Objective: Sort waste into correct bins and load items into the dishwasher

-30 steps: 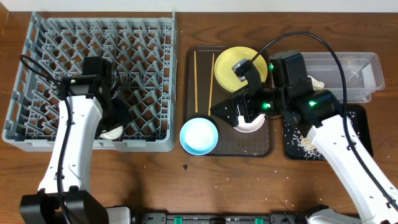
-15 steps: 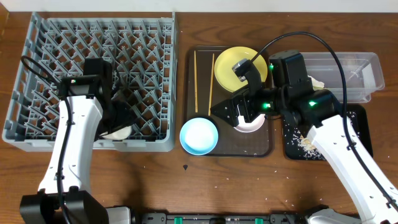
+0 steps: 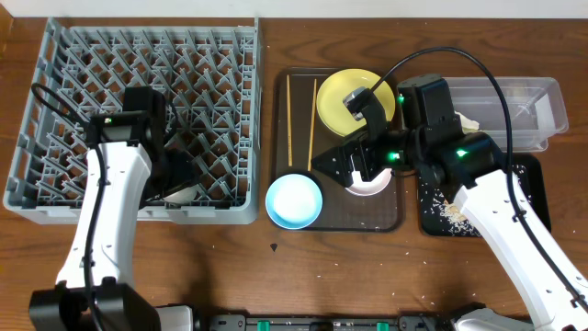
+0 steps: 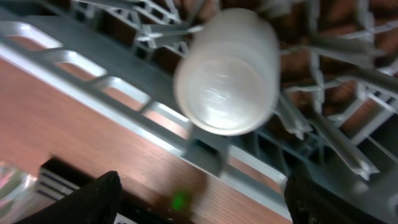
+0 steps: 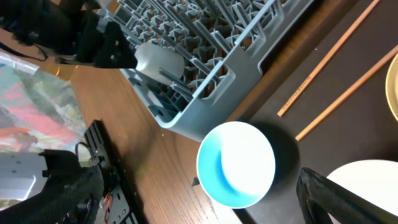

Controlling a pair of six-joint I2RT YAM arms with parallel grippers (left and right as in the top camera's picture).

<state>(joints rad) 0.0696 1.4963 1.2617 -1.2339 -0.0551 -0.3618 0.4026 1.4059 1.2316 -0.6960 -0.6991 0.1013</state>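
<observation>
The cream cup (image 3: 184, 192) lies on its side in the grey dish rack (image 3: 55, 74) near its front edge. It also shows in the left wrist view (image 4: 227, 71). My left gripper (image 3: 176, 173) is open just behind the cup, with its fingers (image 4: 211, 202) spread wide and empty. My right gripper (image 3: 356, 165) is open over the brown tray, above the white bowl (image 3: 372, 185). The light blue bowl (image 3: 294, 200) shows between its fingers (image 5: 205, 205) in the right wrist view (image 5: 236, 163). The yellow plate (image 3: 354, 97) and two chopsticks (image 3: 288, 119) lie on the tray. No wrapper is in view.
The dark brown serving tray (image 3: 390, 219) sits in the middle. The clear tub (image 3: 524, 106) at the back right holds white paper (image 3: 467, 121). The black tray (image 3: 533, 198) in front of it holds rice grains (image 3: 452, 210). Grains are scattered on the table near the front right.
The left gripper has shifted slightly, and the cup lies a little further right in the rack and is more covered. The right arm has not moved.
</observation>
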